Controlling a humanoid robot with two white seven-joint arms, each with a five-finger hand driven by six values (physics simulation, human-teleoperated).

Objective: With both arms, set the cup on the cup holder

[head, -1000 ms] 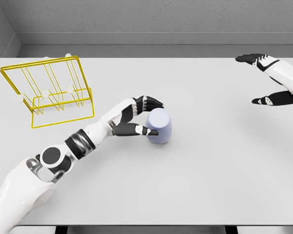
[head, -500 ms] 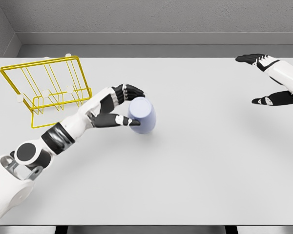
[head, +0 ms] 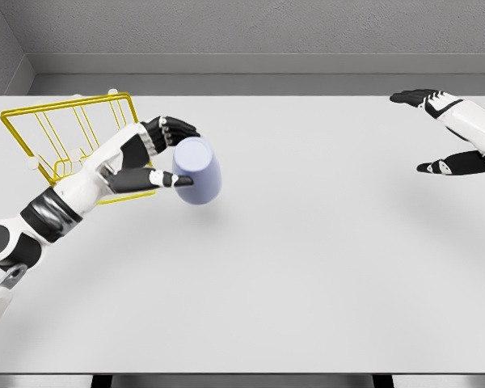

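A pale blue cup (head: 199, 170) hangs tilted above the white table, just right of the yellow wire cup holder (head: 40, 129). My left hand (head: 176, 153) is shut on the cup, black fingers over its top and thumb under its left side. Its forearm crosses in front of the holder's right half and hides part of it. My right hand (head: 444, 133) is at the far right, fingers spread and holding nothing, far from the cup.
The white table (head: 307, 267) fills most of the view. A grey wall and ledge (head: 242, 77) run along its far edge. The holder stands at the table's back left corner.
My left hand has carried the cup up and to the left, from the table's middle to beside the holder. The right hand has not moved.
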